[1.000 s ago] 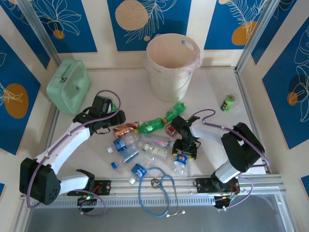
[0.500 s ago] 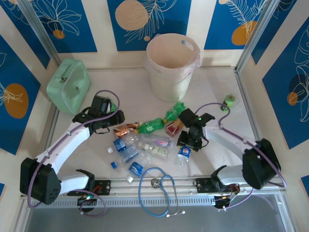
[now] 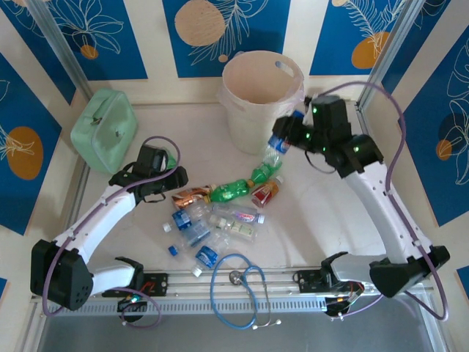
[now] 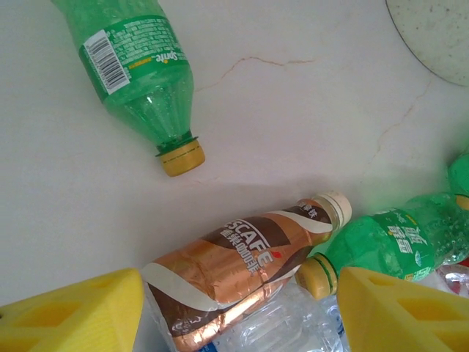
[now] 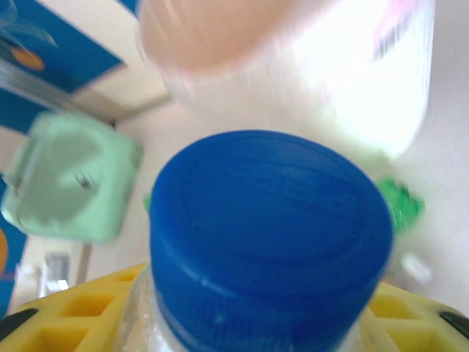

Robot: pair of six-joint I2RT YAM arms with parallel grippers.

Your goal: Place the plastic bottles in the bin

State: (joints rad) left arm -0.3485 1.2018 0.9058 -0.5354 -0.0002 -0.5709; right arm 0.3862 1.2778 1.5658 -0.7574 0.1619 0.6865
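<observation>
The round cream-white plastic bin (image 3: 256, 121) stands just left of and beyond the right end effector (image 3: 287, 138), whose arm is the nearer and is stretched high. It is clamped on a clear blue-capped plastic bottle (image 3: 277, 144), cap toward the wrist and apparently outside the rim. The left end effector (image 4: 238, 286), jaws apart, hovers over the other bottles (image 3: 220, 213) lying on the worktop (image 3: 190, 132).

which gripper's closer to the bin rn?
Right. The right gripper, shut on a blue-capped bottle, is beside the bin's right wall. The left gripper sits well off to the bin's near-left, over the bottle pile.
</observation>
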